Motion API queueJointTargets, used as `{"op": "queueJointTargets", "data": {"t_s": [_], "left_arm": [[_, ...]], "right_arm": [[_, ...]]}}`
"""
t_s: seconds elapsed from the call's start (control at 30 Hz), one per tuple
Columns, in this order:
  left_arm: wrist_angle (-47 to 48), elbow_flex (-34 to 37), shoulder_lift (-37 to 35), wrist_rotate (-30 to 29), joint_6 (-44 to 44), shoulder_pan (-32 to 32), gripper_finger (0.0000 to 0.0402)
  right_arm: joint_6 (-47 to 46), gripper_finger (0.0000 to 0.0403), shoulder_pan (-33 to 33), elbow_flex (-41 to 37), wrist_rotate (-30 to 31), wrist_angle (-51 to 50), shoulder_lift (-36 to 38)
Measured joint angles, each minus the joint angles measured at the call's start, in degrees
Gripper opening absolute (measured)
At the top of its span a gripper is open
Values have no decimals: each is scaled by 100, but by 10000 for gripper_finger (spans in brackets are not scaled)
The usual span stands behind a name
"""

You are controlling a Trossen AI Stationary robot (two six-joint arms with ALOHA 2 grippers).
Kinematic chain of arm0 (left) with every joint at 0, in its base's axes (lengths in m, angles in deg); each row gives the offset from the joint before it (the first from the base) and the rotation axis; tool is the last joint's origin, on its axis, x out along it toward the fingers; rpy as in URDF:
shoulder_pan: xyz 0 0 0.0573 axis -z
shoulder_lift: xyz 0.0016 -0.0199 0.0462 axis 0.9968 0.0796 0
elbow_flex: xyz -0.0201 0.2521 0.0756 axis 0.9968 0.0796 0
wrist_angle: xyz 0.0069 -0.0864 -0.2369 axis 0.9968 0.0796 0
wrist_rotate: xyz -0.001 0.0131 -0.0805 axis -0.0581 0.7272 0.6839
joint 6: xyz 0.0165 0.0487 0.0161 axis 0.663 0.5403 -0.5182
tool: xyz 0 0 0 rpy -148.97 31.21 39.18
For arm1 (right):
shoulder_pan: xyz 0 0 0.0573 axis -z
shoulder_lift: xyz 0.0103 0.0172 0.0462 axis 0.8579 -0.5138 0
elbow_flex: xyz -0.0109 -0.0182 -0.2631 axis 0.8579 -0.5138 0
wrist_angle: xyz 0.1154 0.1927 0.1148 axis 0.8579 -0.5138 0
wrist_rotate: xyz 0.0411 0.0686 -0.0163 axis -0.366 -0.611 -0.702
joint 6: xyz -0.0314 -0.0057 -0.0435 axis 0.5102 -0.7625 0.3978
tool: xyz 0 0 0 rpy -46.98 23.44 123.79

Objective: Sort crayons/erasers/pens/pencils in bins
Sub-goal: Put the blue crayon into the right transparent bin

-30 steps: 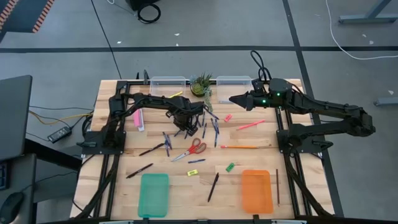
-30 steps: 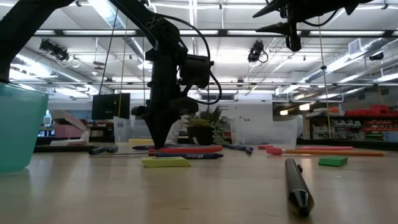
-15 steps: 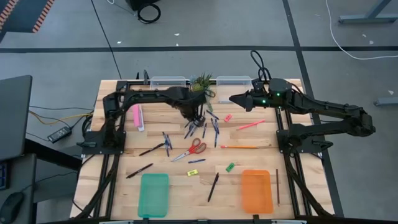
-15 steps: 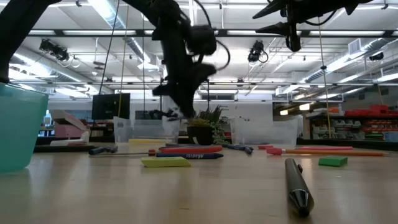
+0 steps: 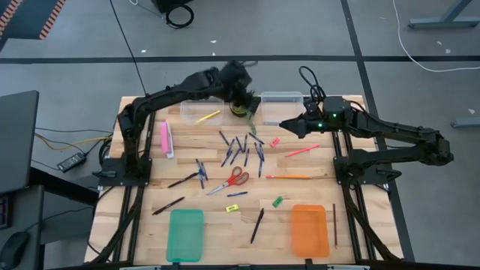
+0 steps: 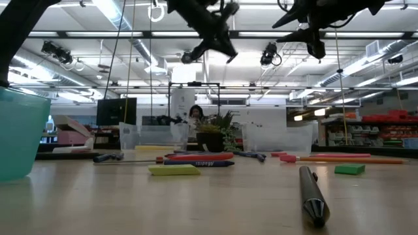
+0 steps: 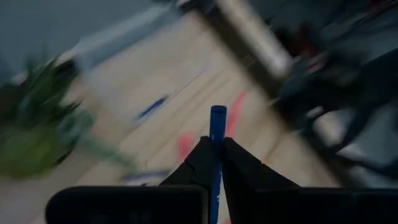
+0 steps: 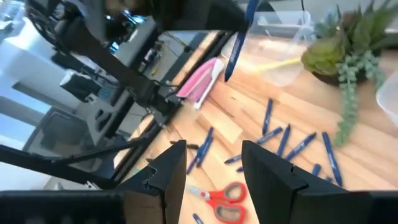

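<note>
Item: one blue pen (image 7: 217, 134), clenched in our left gripper (image 7: 213, 148), raised near the potted plant (image 5: 241, 105) by the clear bins (image 5: 281, 97). Right gripper (image 8: 211, 163) waits, spread. We centre over a bin, lower, then release.

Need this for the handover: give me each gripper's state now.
Left gripper: closed on a blue pen, raised near the plant.
Right gripper: open, empty.
</note>
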Motion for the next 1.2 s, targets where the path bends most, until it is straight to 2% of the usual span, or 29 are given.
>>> {"op": "queueJointTargets", "data": {"t_s": [0.23,0.4,0.6,1.07,1.2], "left_arm": [[-1083,-44,-2,768,-844,30,22],[-1771,-44,-2,943,-1329,137,27],[-1778,-44,20,943,-1338,243,24],[-1951,-44,20,910,-1401,385,24],[-2043,-44,20,900,-1482,480,26]], "right_arm": [[64,168,2,0,798,546,-27],[-18,183,0,0,805,664,-218],[-54,195,-7,0,653,1614,-421],[-115,196,11,0,804,1623,-449],[-219,196,9,0,681,1791,-558]]}}
